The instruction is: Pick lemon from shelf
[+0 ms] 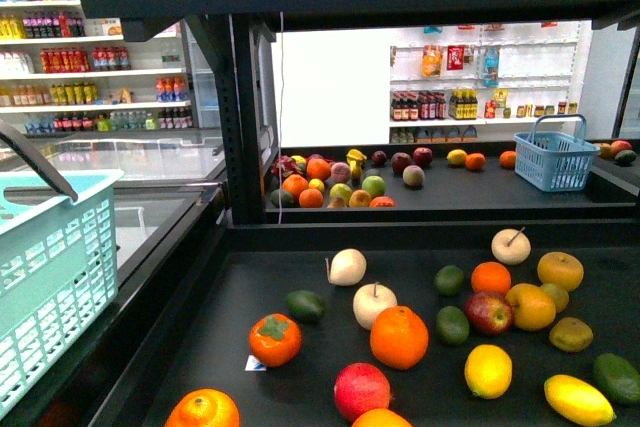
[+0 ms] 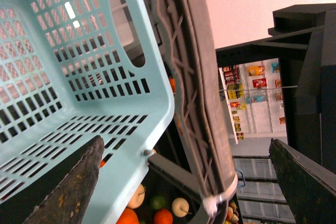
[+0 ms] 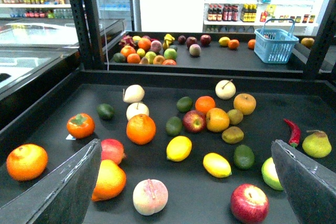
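Plainly, the widest holder is the shelf, whose flat matte-black tray carries loose fruit between black upright posts. The lemon lies on that tray at about 5 o'clock in the front view. It is glossy yellow, long and oval with tapered ends, and a rounder yellow fruit sits near it at its 10 o'clock. A dark green avocado is just beside the lemon at 2 o'clock.

At 9 o'clock stands a teal plastic basket with slotted walls and a dark grey handle. A smaller blue slotted basket rests on the rear tray at 3 o'clock, and its contents cannot be made out.

The right gripper hangs above the tray with its dark fingers spread wide, holding nothing. The left gripper is also spread. The teal basket's handle runs between its fingers, though I cannot tell whether they touch it.
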{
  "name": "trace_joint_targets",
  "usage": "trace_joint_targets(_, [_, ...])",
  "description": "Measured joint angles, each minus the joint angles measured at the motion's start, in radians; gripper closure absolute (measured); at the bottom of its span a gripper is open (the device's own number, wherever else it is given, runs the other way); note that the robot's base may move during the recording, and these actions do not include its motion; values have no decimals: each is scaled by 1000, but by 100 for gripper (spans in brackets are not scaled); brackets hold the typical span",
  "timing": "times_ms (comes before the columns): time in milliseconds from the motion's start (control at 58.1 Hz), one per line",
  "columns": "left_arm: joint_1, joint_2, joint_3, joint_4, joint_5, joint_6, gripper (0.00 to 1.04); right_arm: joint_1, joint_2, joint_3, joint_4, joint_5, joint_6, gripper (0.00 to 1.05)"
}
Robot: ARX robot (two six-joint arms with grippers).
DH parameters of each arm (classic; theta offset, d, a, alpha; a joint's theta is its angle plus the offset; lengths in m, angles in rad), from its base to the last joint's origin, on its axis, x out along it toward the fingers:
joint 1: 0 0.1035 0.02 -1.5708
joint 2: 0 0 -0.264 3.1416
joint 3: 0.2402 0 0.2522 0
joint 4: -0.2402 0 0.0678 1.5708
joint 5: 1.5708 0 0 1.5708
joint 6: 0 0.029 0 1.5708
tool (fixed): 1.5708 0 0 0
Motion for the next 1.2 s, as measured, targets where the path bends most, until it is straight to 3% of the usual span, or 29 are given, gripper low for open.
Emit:
trace_joint_targets(344, [-22,150,137,44,-36,25,10,0,0,0,0,0,0,7])
trace_joint_targets(774, [-24,174,169,64,-50,-15,83,0,0,0,0,0,0,7])
trace_joint_targets(895, [-25,145,143,63,-13,17,89,0,0,0,0,0,0,7])
trace_joint_targets(1205, [-87,11,112,-22,76,110,92,0,0,0,0,0,0,7])
